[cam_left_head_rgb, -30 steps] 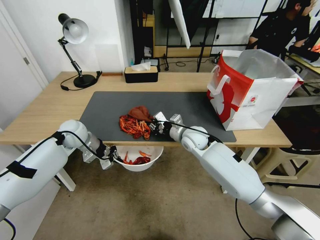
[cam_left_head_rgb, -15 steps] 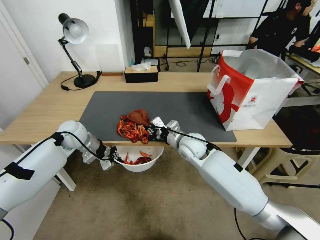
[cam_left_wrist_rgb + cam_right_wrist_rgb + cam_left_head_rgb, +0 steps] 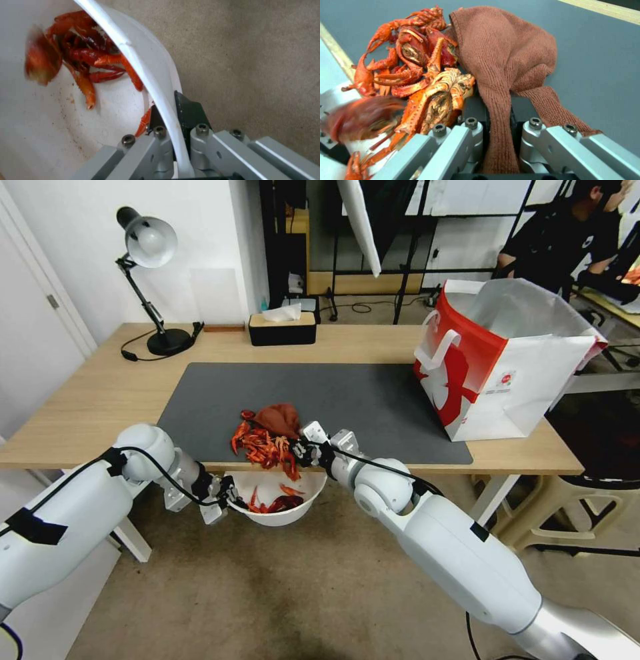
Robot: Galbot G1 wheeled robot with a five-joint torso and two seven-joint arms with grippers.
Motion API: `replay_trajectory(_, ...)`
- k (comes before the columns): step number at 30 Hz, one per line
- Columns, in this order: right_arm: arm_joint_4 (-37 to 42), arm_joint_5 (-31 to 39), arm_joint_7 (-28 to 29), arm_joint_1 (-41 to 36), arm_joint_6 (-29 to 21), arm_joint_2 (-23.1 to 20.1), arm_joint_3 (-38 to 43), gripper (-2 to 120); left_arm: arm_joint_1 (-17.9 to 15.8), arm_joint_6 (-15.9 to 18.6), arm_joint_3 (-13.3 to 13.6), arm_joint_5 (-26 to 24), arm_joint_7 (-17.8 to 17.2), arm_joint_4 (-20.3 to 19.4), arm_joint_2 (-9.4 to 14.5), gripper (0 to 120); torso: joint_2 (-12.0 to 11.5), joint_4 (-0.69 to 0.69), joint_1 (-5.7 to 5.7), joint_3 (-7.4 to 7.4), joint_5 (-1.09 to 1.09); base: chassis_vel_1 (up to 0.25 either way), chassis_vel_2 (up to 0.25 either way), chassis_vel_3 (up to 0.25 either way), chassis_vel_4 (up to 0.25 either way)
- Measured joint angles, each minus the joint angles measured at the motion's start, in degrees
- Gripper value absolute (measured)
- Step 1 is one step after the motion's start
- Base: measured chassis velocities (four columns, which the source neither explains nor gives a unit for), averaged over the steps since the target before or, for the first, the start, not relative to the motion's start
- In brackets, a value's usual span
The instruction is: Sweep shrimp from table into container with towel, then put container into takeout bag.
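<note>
A pile of red-orange shrimp lies at the near edge of the table, on the dark mat, some pieces tipping over the edge. My right gripper is shut on the rust-red towel, which bunches against the pile. Below the edge, my left gripper is shut on the rim of the white container, with several shrimp inside. The takeout bag stands open at the table's right end.
A desk lamp and a black tissue box stand along the table's far side. The mat between the pile and the bag is bare. Bare floor lies under the container.
My right gripper has dragged the towel and the shrimp pile toward the near edge and slightly left; shrimp now hang over the edge above the container. The left arm has barely moved.
</note>
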Motion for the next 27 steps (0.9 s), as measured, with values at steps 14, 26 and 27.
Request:
replay_trajectory(14,3.82,-0.76,0.44,-3.58,-0.18,-0.93,0.74,7,1.74,-0.44,-1.38,0.04,-1.02,-0.86,1.04,0,0.0,-0.01,0.0,0.0,0.0,0.0,0.0,0.0,0.0)
replay_trajectory(26,6.33,-1.67,0.09,-5.93,-0.14,-1.44,1.0,7,3.34,-0.87,-2.83,0.7,-1.73,-1.2,1.62,0,0.0,0.0,0.0,0.0,0.0,0.0,0.0,0.0,0.0)
replay_trajectory(27,6.33,-1.67,0.09,-5.93,-0.14,-1.44,1.0,7,3.34,-0.87,-2.83,0.7,-1.73,-1.2,1.62,0,0.0,0.0,0.0,0.0,0.0,0.0,0.0,0.0,0.0)
